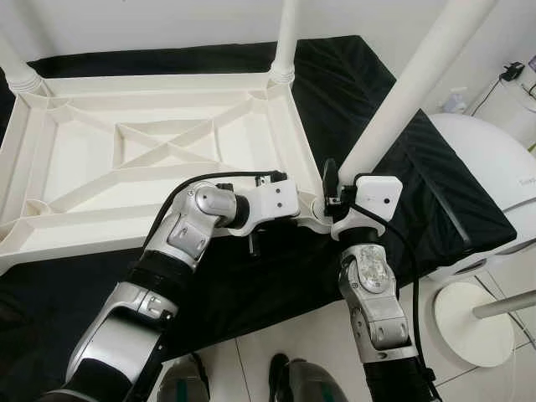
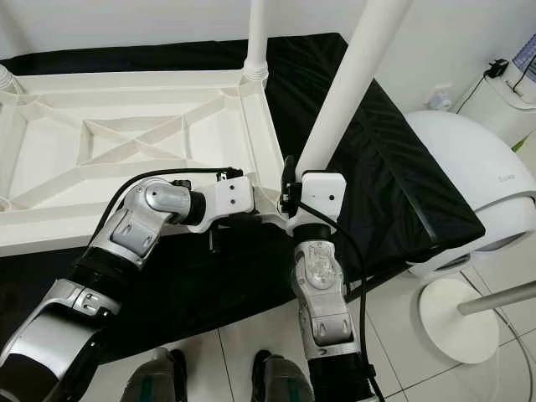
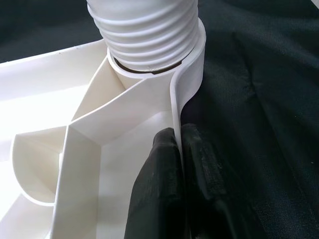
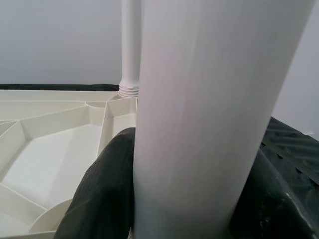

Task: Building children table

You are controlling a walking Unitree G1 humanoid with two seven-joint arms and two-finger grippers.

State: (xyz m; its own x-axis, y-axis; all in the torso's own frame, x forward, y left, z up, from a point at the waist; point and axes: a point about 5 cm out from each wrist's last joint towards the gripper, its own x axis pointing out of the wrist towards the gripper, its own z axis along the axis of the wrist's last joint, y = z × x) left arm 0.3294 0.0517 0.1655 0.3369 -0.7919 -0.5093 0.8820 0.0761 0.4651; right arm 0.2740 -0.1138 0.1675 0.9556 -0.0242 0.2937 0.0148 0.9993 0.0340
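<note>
Table top: a white plastic table top (image 1: 126, 142) is lying upside down, ribbed underside up, on a surface draped in black cloth (image 1: 352, 92).
Near leg: a white table leg (image 1: 419, 84) is standing in the corner socket closest to the robot, rising up and to the right out of view.
Far legs: another white leg (image 1: 286, 38) is standing upright in the far right corner; a third leg (image 1: 17, 71) is showing at the far left corner.
Left gripper: the left gripper (image 3: 180, 164) is pinching the thin rim of the table top beside the near socket, its fingers (image 3: 157, 184) narrowed, one on each side of the rim wall.
Right gripper: the right gripper (image 4: 194, 199) is holding the near leg low down, its fingers (image 4: 107, 189) pressing against both sides of the tube.
Surroundings: a rounded white appliance (image 1: 494, 167) is standing to the right on a tiled floor (image 1: 469, 368).
</note>
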